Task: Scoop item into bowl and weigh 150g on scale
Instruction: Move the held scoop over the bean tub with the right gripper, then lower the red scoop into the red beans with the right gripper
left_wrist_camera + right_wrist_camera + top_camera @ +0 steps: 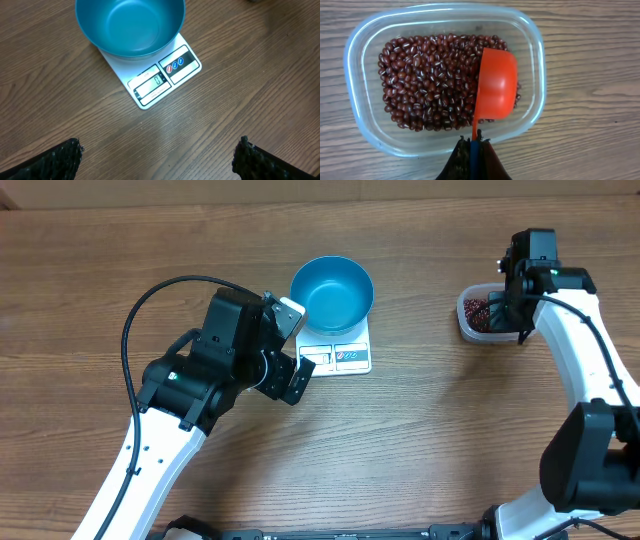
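Note:
The blue bowl (332,292) (130,25) stands empty on the white scale (345,358) (165,75). My left gripper (300,348) (157,160) hovers open just left of the scale, with nothing between its fingers (55,162). The dark red-brown beans (430,80) fill a clear plastic tub (355,100) (472,320) at the right. My right gripper (474,145) (512,312) is shut on the thin handle of an orange scoop (496,90). The scoop's cup lies in the beans at the tub's right side, its rounded outside facing the camera.
Bare wooden table surrounds the scale and the tub. The left arm's black cable (135,320) loops over the table at the left. The right arm's white link (590,360) runs down the right edge.

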`<state>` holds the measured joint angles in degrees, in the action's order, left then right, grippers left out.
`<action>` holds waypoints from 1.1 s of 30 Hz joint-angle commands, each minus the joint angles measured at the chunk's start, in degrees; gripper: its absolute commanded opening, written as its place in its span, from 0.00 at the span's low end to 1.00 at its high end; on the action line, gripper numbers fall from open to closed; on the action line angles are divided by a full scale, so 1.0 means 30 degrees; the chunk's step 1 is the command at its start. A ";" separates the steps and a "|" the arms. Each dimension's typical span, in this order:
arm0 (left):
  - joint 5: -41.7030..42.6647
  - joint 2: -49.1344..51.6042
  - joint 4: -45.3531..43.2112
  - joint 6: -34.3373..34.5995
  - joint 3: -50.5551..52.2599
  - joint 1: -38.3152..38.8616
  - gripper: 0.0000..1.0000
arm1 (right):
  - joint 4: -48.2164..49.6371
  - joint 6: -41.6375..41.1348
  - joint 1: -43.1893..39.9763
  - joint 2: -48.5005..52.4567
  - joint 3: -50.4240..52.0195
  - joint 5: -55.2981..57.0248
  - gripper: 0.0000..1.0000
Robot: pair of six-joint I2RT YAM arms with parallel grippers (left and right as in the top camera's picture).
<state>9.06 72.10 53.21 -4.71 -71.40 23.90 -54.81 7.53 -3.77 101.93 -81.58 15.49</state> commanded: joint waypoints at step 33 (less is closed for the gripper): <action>0.0291 -0.0029 0.0036 -0.0364 0.0102 -0.0087 1.00 | -0.0219 0.1537 -0.1851 0.0284 -0.0291 -0.8699 0.03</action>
<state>9.06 72.10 53.21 -4.71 -71.40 23.90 -55.70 11.86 -7.66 102.45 -81.58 -3.81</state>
